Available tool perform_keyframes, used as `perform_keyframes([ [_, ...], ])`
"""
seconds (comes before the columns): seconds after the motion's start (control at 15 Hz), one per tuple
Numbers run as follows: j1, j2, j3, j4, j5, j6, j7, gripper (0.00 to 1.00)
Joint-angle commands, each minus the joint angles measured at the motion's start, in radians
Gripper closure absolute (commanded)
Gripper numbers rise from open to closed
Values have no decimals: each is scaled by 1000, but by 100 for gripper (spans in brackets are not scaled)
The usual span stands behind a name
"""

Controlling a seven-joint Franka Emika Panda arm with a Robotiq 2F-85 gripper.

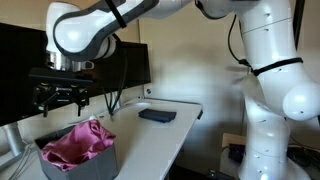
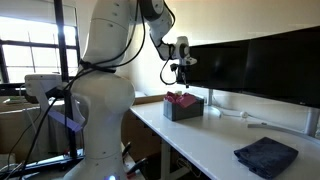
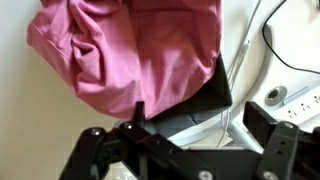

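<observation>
pink cloth point(image 3: 140, 50): soft, creased | bin point(image 1: 98, 158): matt grey | desk point(image 1: 150, 140): smooth white

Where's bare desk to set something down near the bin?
The widest bare patch of the desk lies between the bin of pink cloth and the dark folded cloth, toward the front edge. Toward the monitors it is crowded: cables and a power strip flank the bin. The open claw hangs above the bin.
</observation>
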Motion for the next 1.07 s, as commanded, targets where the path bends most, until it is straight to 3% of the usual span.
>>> perform_keyframes([
  [0.0,-18,43,-6,-33,-22,124,42,0],
  [0.2,-19,117,-11,-15,8,91,23,0],
  [0.47,-47,273,31,8,160,0,-70,0],
  [0.67,-43,373,25,48,208,-76,-66,0],
  [1.0,-45,402,6,190,238,-291,-42,0],
])
